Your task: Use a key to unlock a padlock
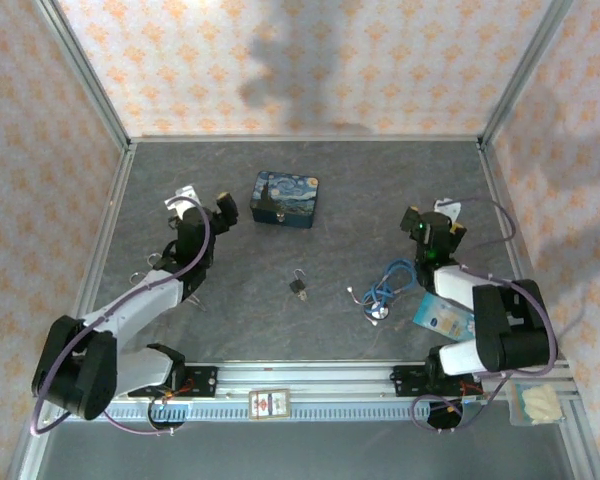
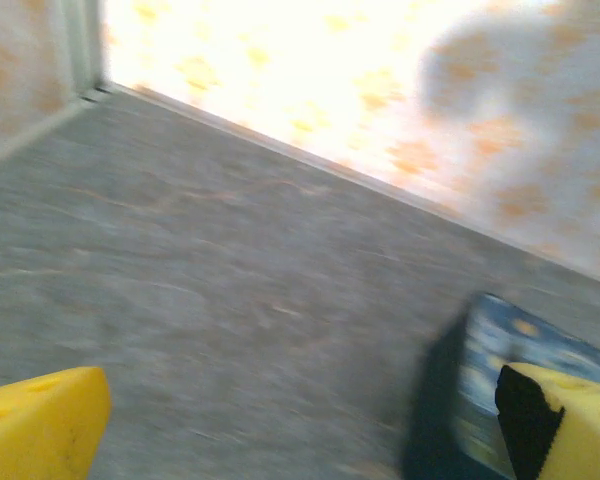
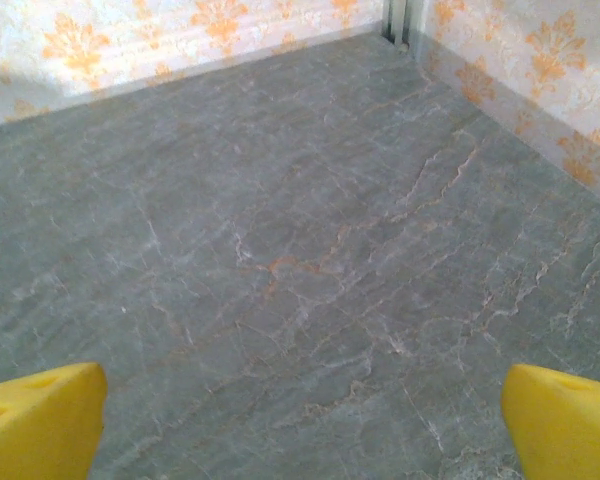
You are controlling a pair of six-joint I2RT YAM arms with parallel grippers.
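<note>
The padlock [image 1: 298, 287], tiny and dark with a thin silvery shackle, lies on the grey table near the middle, apart from both arms. I cannot make out the key; it is too small to tell here. My left gripper [image 1: 224, 208] hangs just left of the painted box, well behind and to the left of the padlock. In the blurred left wrist view its yellow fingers [image 2: 40, 420] stand wide apart around my left gripper [image 2: 300, 425], which is open with bare table between. My right gripper [image 1: 435, 222] [image 3: 300, 425] is open over bare table at the right.
A blue-and-yellow painted box [image 1: 286, 199] [image 2: 525, 385] stands behind the padlock. A blue coiled cord with a metal disc [image 1: 383, 292] and a blue-white packet [image 1: 442, 315] lie by the right arm. Patterned walls close off the table's sides and back.
</note>
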